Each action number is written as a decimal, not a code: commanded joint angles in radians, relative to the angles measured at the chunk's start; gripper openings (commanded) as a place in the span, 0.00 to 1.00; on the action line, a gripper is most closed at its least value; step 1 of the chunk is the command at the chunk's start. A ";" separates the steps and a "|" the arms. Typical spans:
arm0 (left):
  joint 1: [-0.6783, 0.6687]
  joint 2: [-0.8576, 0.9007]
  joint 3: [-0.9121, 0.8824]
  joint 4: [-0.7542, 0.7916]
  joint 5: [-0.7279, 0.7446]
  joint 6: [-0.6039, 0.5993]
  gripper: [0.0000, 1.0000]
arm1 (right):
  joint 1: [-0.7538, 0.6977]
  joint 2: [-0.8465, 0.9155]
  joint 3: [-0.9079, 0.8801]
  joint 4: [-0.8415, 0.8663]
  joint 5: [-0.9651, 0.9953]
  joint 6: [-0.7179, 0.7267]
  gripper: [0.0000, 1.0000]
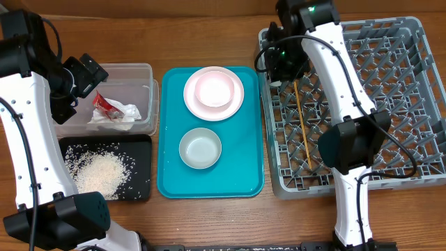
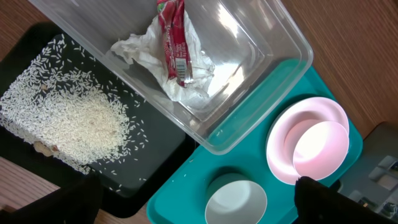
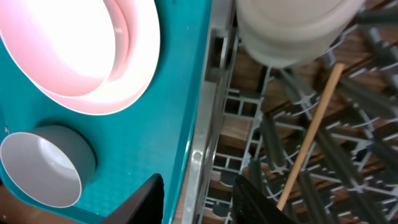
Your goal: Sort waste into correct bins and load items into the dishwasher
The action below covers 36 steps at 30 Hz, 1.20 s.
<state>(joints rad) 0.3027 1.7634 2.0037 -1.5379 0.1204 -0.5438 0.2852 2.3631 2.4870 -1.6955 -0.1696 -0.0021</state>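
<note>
While the right tool (image 3: 199,190) hangs apart and empty over the dishwasher (image 3: 200,162), a stray finger could topple the white cup (image 3: 292,31) there.

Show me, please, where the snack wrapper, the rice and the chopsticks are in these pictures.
snack wrapper (image 2: 173,37): left wrist view, middle of its red face.
rice (image 1: 101,171): overhead view, centre of the heap.
chopsticks (image 1: 302,125): overhead view, halfway along the shaft.

Pink plate (image 3: 81,56), whitish bowl (image 3: 40,168) on teal tray (image 3: 155,124), chopstick (image 3: 311,137) in rack (image 3: 205,155)
</note>
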 commanded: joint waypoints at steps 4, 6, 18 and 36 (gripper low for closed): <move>-0.002 -0.024 0.019 0.002 0.001 0.013 1.00 | 0.009 -0.029 -0.098 0.012 -0.006 0.048 0.38; -0.002 -0.024 0.019 0.002 0.001 0.013 1.00 | 0.009 -0.029 -0.116 0.017 -0.007 0.049 0.38; -0.002 -0.024 0.019 0.002 0.001 0.013 1.00 | 0.037 -0.029 -0.196 0.061 -0.007 0.060 0.37; -0.002 -0.024 0.019 0.002 0.001 0.013 1.00 | 0.047 -0.029 -0.204 0.116 -0.008 0.138 0.13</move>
<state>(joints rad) 0.3027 1.7634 2.0037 -1.5379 0.1204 -0.5438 0.3260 2.3631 2.2875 -1.6035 -0.1490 0.1020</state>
